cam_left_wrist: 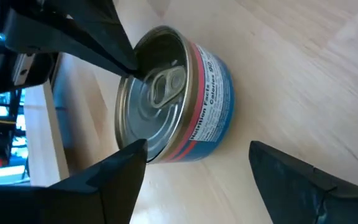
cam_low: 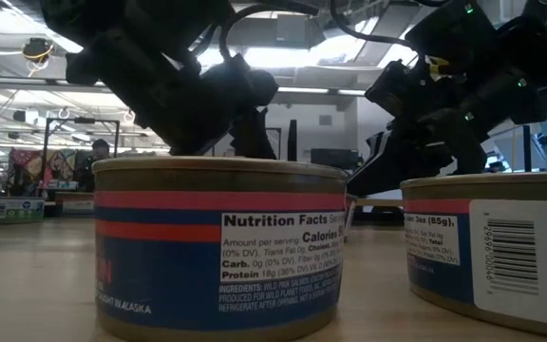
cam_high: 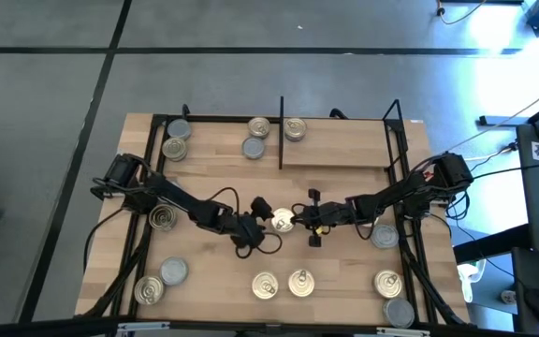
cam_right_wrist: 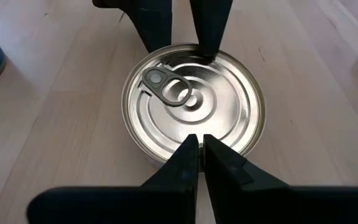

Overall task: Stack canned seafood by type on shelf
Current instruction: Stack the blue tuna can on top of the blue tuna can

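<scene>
**Both grippers meet at one centre tin — how we'd finish the pickup cleanly**

Going left to right in the high view: loose tins sit at the left edge, one gold-lidded tin (cam_high: 162,217) beside the left arm and two more near the front-left corner. At the back, a few tins sit left of the shelf's black divider (cam_high: 281,131) and just one right of it; we can't sort their types with certainty from above.

At table centre lies the working tin (cam_high: 282,221), upright, pull-tab lid up, blue and red label. The left gripper (cam_high: 259,225) is right at it with fingers spread wide; its wrist view shows the tin (cam_left_wrist: 176,93) just ahead of the fingers, not between them, so nothing is held. The right gripper (cam_high: 309,223) comes from the other side, fingers pinched nearly together and holding nothing; its tips (cam_right_wrist: 199,158) hang over the near rim of the tin (cam_right_wrist: 193,102).

Our judgement of the step: grasp this tin for the shelf. To do it well we'd back the right gripper off so it doesn't block, centre the left fingers across the tin's side wall, drop low enough to clear the lid rim, then close. Risk: the smooth round wall skidding on the wood if one finger touches first.

Farther right, more tins wait near the right arm and front-right corner.
</scene>
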Robot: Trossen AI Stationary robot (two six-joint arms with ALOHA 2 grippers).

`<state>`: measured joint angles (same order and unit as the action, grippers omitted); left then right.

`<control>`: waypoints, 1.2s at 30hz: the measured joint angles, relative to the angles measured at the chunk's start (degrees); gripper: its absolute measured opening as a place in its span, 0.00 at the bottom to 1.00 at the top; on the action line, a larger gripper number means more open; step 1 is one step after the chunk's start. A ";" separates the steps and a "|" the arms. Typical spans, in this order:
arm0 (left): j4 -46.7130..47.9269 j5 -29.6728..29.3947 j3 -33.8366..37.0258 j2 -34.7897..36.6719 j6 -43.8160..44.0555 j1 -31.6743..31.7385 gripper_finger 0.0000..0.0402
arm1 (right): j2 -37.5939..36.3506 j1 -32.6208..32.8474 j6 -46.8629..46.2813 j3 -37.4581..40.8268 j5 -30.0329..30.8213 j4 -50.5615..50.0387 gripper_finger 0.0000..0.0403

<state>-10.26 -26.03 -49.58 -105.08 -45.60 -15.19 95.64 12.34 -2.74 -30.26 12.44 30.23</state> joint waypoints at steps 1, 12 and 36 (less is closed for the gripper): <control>0.00 0.00 0.00 0.00 -0.63 0.08 0.70 | 0.00 0.00 0.02 0.00 -0.01 -0.02 0.06; -2.26 0.47 0.00 -0.02 -5.14 2.05 0.70 | 0.00 0.00 0.02 0.00 -0.01 -0.02 0.06; -13.16 1.70 -0.05 -6.69 -13.72 2.15 0.70 | 0.52 -0.02 0.09 0.04 0.13 -0.66 0.06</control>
<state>-23.42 -24.33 -49.64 -111.77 -59.32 -13.04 96.16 12.32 -2.66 -30.22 12.57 29.57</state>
